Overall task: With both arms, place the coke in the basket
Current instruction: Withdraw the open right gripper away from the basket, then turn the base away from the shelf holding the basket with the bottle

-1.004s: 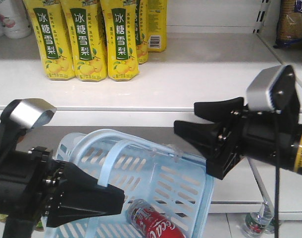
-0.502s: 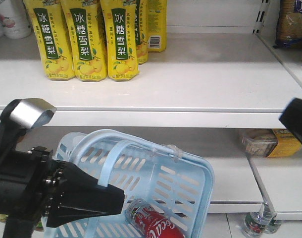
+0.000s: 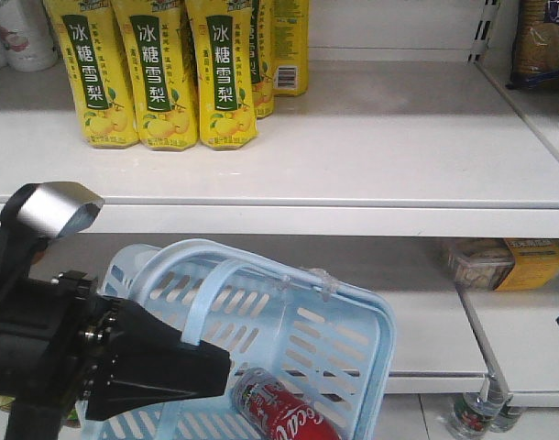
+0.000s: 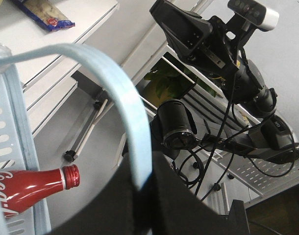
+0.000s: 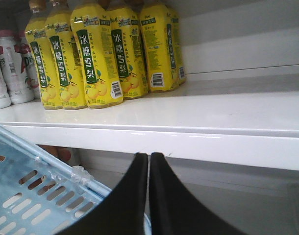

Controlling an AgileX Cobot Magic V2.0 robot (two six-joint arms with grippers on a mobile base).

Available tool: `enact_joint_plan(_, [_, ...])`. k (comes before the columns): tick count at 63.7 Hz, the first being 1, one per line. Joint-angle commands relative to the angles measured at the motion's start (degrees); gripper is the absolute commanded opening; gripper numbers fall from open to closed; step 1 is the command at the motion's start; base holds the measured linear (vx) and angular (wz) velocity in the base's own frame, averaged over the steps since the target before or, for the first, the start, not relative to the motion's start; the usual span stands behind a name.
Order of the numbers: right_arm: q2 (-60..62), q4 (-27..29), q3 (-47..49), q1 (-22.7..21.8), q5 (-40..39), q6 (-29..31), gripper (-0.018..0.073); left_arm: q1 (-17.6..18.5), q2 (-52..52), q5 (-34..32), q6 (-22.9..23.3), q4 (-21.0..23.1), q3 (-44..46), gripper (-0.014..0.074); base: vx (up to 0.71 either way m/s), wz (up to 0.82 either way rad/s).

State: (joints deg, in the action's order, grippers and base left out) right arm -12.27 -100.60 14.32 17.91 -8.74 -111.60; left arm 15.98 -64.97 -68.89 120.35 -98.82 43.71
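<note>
The pale blue basket [image 3: 344,344] hangs tilted below the white shelf. Its swing handle [image 4: 121,93] is pinched in my left gripper [image 4: 142,188], which is shut on it at the lower left of the front view [image 3: 220,367]. The coke [image 3: 289,417] lies on its side inside the basket, its red cap [image 4: 71,176] pointing toward the basket's edge. My right gripper [image 5: 149,156] is shut with nothing in it, well to the right of the basket's taped rim [image 5: 78,174] and below the shelf edge. In the front view only a black sliver shows at the right border.
Yellow pear-drink bottles [image 3: 160,73] stand on the upper shelf [image 3: 371,174], with white bottles [image 5: 7,68] to their left. A wrapped packet [image 3: 499,261] lies on the lower shelf. Small bottles [image 3: 481,412] stand on the floor by the shelf post.
My right arm has pulled away to the right and almost left the front view. The left arm, the basket and the coke have stayed where they were.
</note>
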Motion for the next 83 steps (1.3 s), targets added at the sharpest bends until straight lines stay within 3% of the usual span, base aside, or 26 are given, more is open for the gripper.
enact_joint_plan(1, [-0.46, -2.30, 1.58, -0.08, 1.50, -0.02, -0.0006, 0.14, 1.43, -5.43, -1.33, 8.34, 1.90, -0.0006, 0.00, 0.00])
enact_joint_plan(48, [-0.46, -2.30, 1.58, -0.08, 1.49, 0.03, -0.0006, 0.14, 1.30, -5.91, -1.33, 8.53, 1.90, -0.0006, 0.00, 0.00])
enact_joint_plan(65, [-0.46, -2.30, 1.58, -0.08, 1.66, 0.03, -0.0006, 0.14, -0.19, -5.70, -1.33, 15.62, 1.90, -0.0006, 0.00, 0.00])
enact_joint_plan(72, [-0.46, -2.30, 1.58, -0.08, 1.66, 0.03, -0.0006, 0.14, -0.26, -4.08, -1.50, 15.94, 1.90, -0.0006, 0.00, 0.00])
enact_joint_plan(83, [-0.46, -2.30, 1.58, -0.08, 1.88, 0.03, -0.0006, 0.20, -0.05, -1.45, -8.62, 16.00, 1.90, -0.0006, 0.00, 0.00])
